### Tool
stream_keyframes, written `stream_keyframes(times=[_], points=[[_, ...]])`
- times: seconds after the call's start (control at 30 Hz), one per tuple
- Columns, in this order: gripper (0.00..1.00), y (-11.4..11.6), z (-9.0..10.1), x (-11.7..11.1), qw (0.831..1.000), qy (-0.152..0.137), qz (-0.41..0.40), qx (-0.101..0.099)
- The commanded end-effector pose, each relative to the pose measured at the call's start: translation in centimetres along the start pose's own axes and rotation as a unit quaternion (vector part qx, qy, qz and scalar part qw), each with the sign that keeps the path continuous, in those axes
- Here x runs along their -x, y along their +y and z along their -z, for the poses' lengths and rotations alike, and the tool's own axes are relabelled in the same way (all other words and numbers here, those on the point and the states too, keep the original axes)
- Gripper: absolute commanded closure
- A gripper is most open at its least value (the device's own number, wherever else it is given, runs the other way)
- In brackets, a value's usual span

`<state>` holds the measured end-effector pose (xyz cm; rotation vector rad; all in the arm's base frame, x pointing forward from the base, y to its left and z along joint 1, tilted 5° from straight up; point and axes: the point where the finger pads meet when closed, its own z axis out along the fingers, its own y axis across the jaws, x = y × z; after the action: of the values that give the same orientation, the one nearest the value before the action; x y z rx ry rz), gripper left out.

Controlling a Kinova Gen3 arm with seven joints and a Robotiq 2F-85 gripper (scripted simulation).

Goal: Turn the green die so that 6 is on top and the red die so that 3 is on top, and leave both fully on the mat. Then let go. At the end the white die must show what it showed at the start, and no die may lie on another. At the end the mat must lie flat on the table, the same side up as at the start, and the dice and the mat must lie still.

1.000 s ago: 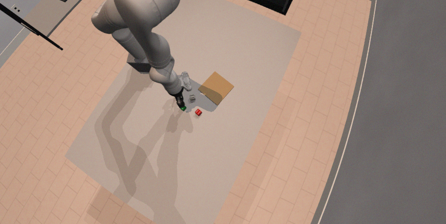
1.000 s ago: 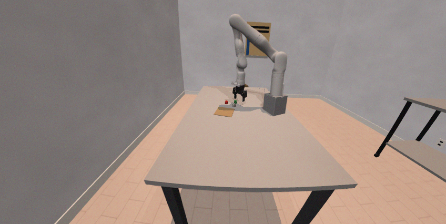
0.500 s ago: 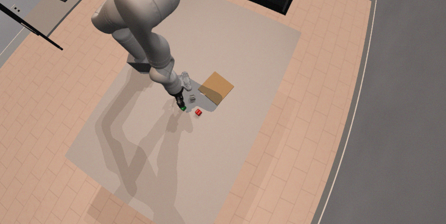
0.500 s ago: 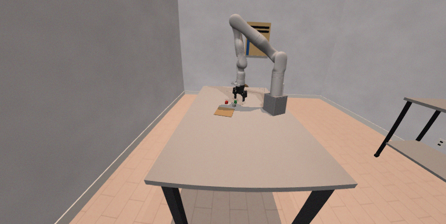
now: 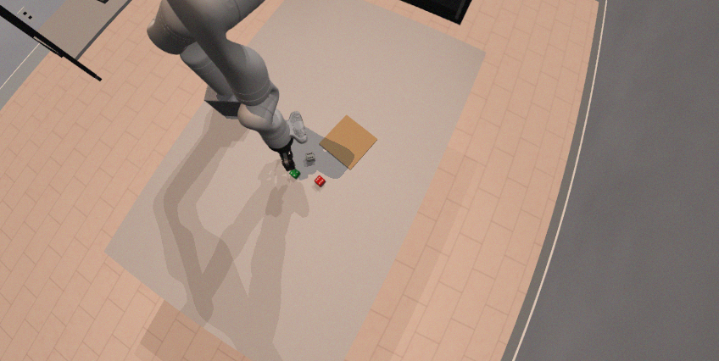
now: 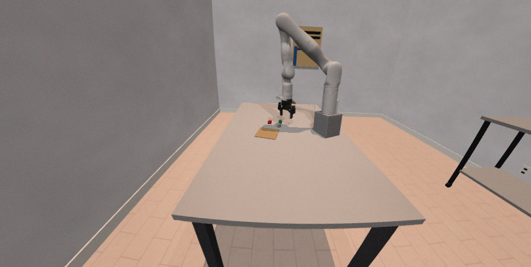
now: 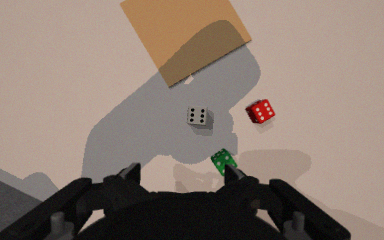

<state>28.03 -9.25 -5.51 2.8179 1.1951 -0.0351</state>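
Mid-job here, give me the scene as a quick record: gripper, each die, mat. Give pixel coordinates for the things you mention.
gripper [image 5: 289, 169] [image 6: 286, 116] [image 7: 182, 173]: open, above the table [image 5: 353, 256] [image 6: 298, 178] [image 7: 39, 75]
green die [image 5: 295, 174] [image 6: 280, 121] [image 7: 221, 159]: off the mat, top number unclear
red die [image 5: 320, 180] [image 6: 269, 121] [image 7: 263, 111]: off the mat, 6 up
white die [image 5: 309, 157] [image 6: 278, 125] [image 7: 197, 115]: off the mat, 6 up
mat [image 5: 353, 136] [image 6: 267, 134] [image 7: 184, 30]: flat, partly shadowed

The arm arches over, its open fingers pointing down.

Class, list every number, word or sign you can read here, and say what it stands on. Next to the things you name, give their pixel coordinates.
"6", as six pips: top of the white die [image 5: 309, 157] [image 6: 278, 125] [image 7: 197, 115].
"6", as six pips: top of the red die [image 5: 320, 180] [image 6: 269, 121] [image 7: 263, 111].
Green die [image 5: 295, 174] [image 6: 280, 121] [image 7: 222, 160]: pips too unclear to count.
No words readable.
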Motion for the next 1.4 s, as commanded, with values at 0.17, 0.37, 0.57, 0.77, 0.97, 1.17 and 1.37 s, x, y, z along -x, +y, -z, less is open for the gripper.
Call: stream_keyframes(times=[0.17,0.37,0.57,0.77,0.97,1.17,1.37], points=[[0.00,0.6,4.2,-0.4,1.000,0.009,-0.003,0.009],[0.00,0.6,6.1,-0.4,1.000,0.009,-0.003,0.009],[0.00,0.5,8.0,-0.3,1.000,0.009,-0.003,0.009],[0.00,0.5,8.7,-0.3,1.000,0.009,-0.003,0.009],[0.00,0.5,8.8,-0.3,1.000,0.009,-0.003,0.009],[0.00,0.5,8.8,-0.3,1.000,0.009,-0.003,0.009],[0.00,0.9,8.7,-0.2,0.999,0.009,-0.041,0.009]])
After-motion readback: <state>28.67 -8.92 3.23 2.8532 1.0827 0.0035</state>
